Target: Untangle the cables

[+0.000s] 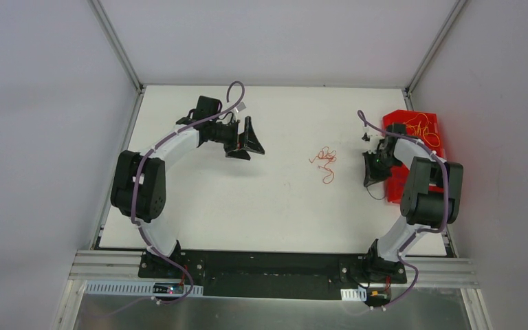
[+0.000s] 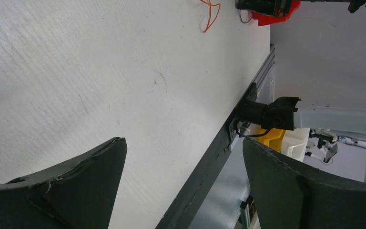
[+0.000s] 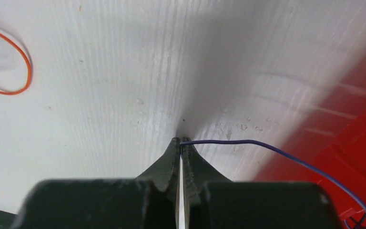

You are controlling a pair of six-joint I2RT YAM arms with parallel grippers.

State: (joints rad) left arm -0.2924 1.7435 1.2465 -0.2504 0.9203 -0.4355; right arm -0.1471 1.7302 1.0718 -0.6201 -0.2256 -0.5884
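A small tangle of orange-red cables (image 1: 325,162) lies on the white table, right of centre; a loop of it shows in the right wrist view (image 3: 14,62) and in the left wrist view (image 2: 210,12). My right gripper (image 1: 371,180) (image 3: 180,141) is shut on the end of a thin blue-purple cable (image 3: 276,150) that trails right toward the red bin (image 1: 418,130). More orange-yellow cable (image 1: 423,129) lies in that bin. My left gripper (image 1: 247,141) (image 2: 183,148) is open and empty, well left of the tangle.
The red bin stands at the table's right edge, close beside my right arm. The black base rail (image 1: 268,265) runs along the table's near edge. Grey walls enclose the table at the left, back and right.
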